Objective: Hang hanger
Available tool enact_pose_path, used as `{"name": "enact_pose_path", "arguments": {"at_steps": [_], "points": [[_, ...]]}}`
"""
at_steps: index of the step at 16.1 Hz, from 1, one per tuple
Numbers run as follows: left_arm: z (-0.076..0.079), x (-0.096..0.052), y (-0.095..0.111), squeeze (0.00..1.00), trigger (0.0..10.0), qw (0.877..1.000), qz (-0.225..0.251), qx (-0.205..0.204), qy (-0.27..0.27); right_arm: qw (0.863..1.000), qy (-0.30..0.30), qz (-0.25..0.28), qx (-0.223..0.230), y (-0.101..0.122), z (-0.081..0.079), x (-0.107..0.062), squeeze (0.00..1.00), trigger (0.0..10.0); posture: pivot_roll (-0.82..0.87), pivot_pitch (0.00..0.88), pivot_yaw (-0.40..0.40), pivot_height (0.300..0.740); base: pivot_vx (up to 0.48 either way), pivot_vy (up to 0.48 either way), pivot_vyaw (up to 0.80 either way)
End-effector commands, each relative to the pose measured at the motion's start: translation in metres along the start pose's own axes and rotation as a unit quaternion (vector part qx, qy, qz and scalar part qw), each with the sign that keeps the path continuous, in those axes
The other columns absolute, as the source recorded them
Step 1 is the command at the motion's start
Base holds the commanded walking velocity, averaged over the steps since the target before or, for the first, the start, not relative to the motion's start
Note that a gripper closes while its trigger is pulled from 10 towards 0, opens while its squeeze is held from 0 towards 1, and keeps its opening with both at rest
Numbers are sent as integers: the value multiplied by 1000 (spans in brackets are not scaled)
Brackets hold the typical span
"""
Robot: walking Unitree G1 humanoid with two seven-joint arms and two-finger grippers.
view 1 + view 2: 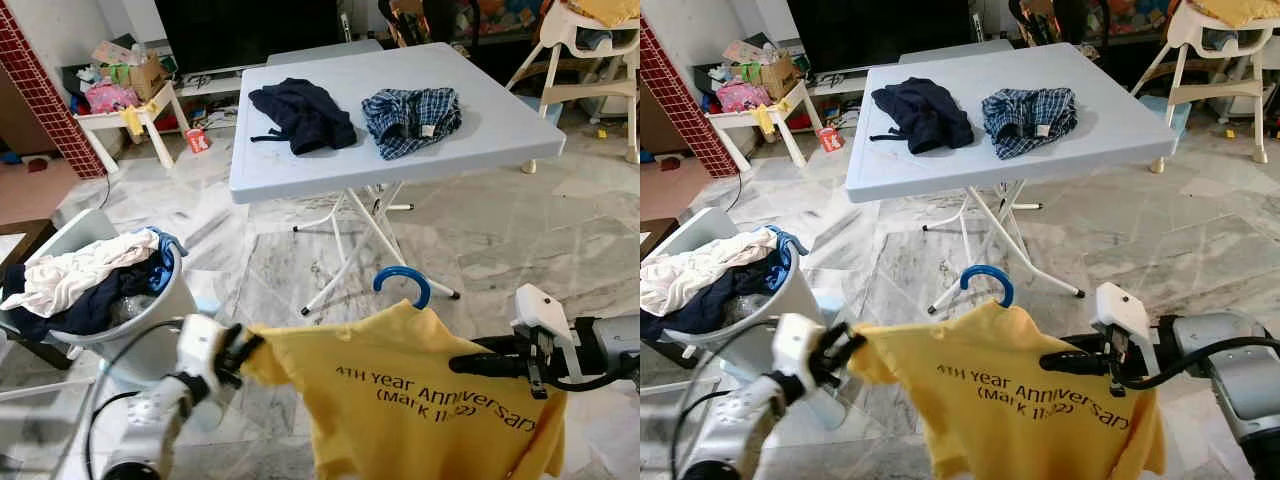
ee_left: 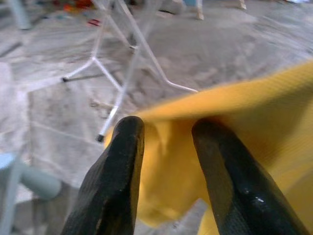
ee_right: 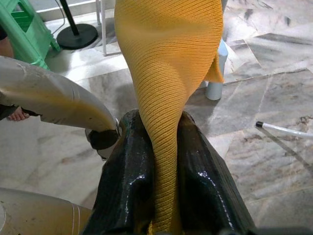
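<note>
The right pincer (image 3: 155, 161) is clamped on a yellow shirt (image 1: 420, 400), the left pincer (image 2: 166, 147) open at its sleeve. The blue hanger (image 1: 402, 284) hooks out of the collar, before a desk (image 1: 500, 120) carrying two garments.

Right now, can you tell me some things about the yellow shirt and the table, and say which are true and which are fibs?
1. The yellow shirt hangs on a blue hanger. True.
2. The right tool pinches the shirt's cloth. True.
3. Three pieces of clothing lie on the table. False: two, a dark one and a checked one.
4. The laundry basket stands on the table. False: it stands on a stool, at the robot's left.
5. The left tool holds the shirt's sleeve end. False: its fingers are open there.
</note>
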State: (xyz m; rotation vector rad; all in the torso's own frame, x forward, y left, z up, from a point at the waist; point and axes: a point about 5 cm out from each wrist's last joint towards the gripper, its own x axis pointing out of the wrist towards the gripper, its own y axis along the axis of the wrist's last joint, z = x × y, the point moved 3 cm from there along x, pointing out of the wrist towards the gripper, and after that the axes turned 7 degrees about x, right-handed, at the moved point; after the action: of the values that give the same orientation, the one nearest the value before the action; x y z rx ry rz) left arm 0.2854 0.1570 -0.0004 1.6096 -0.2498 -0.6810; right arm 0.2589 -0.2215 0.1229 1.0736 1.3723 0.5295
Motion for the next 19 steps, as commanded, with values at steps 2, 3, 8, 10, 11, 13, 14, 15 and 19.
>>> {"name": "enact_pose_path", "arguments": {"at_steps": [2,3,8,10,11,13,14,15,19], "points": [[4,3,1,1000,10000,1000,-5,17,-23,1000,11,16,-21,11,-3,-1,0,10000,-192,0,128,740,0,0,0],[7,6,2,1000,10000,999,-3,17,-35,1000,13,16,-19,10,-4,1,0,10000,-193,0,126,740,0,0,0],[23,17,5,1000,10000,996,-1,-12,-91,999,21,18,-16,10,-7,5,0,10000,-194,0,128,740,0,0,0],[34,16,6,0,0,990,11,-38,-132,1000,17,18,-16,9,-6,5,0,10000,-195,0,133,740,0,0,0],[35,16,5,0,0,990,10,-40,-138,1000,17,18,-16,9,-6,6,0,10000,-195,0,134,740,0,0,0],[37,16,4,0,0,988,9,-42,-147,1000,16,18,-16,9,-6,6,0,10000,-197,0,138,740,0,0,0],[39,15,4,0,0,987,10,-46,-153,1000,15,18,-15,9,-7,6,0,10000,-198,0,141,740,0,0,0],[39,15,4,0,0,986,10,-51,-155,1000,14,18,-16,8,-7,7,0,10000,-198,0,142,740,0,0,0],[41,15,6,0,0,985,15,-59,-164,1000,8,15,-17,6,-5,9,0,10000,-196,0,147,740,0,0,0]]}}
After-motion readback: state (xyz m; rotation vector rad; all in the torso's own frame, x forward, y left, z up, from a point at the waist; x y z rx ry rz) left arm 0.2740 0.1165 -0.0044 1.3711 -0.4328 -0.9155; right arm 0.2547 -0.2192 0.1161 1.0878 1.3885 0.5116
